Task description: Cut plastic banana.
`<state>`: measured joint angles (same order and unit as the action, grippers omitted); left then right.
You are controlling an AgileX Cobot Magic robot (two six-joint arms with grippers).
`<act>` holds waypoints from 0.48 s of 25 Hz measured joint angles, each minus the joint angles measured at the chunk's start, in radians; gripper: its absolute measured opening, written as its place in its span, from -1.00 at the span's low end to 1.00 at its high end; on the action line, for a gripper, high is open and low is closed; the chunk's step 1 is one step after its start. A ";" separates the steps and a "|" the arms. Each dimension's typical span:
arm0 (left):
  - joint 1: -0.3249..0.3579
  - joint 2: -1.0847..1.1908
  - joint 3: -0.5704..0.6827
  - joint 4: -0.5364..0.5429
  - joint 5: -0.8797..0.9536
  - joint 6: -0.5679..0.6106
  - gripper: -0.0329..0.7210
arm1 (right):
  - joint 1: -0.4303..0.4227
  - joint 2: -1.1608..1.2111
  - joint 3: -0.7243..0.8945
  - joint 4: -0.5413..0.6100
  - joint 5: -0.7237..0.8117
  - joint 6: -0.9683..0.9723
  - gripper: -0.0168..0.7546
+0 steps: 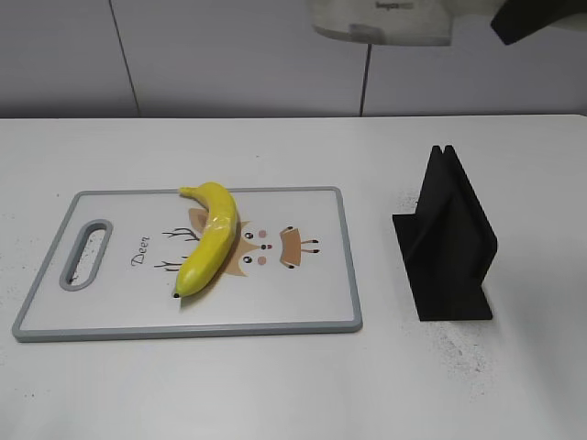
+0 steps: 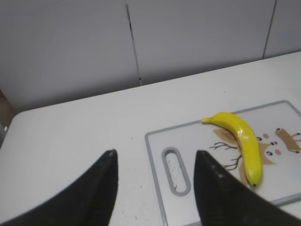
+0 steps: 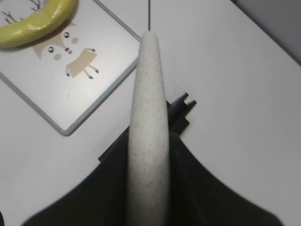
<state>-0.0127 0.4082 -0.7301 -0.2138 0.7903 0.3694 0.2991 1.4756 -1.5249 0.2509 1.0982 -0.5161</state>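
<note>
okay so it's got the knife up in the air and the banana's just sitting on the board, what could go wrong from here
The plastic banana lies loose and curved on the cutting board, and the left tool is open and off it, so a cut could roll or skid it.

The knife in the right tool is high above the black stand; a slanted descent could hit the board's rim or miss the banana.

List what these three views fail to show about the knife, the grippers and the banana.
- Knife: exterior view's top edge crops it; right wrist view shows mostly its handle.
- Right gripper: fingertips hidden by knife.
- Left gripper: absent from exterior view.
- Plastic banana: cropped in right wrist view.
</note>
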 joint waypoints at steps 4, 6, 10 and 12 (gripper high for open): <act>-0.031 0.206 -0.095 -0.128 -0.020 0.206 0.41 | 0.000 0.053 0.000 0.158 -0.023 -0.244 -0.53; -0.058 0.319 -0.151 -0.169 -0.017 0.328 0.41 | 0.000 0.092 0.000 0.217 -0.028 -0.303 -0.53; -0.106 0.535 -0.284 -0.221 0.023 0.516 0.41 | 0.000 0.169 -0.032 0.257 -0.019 -0.395 -0.53; -0.130 0.633 -0.365 -0.250 0.061 0.602 0.41 | 0.000 0.213 -0.061 0.260 -0.003 -0.440 -0.53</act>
<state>-0.1422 1.0416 -1.0947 -0.4636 0.8513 0.9711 0.2991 1.6881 -1.5860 0.5107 1.0954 -0.9564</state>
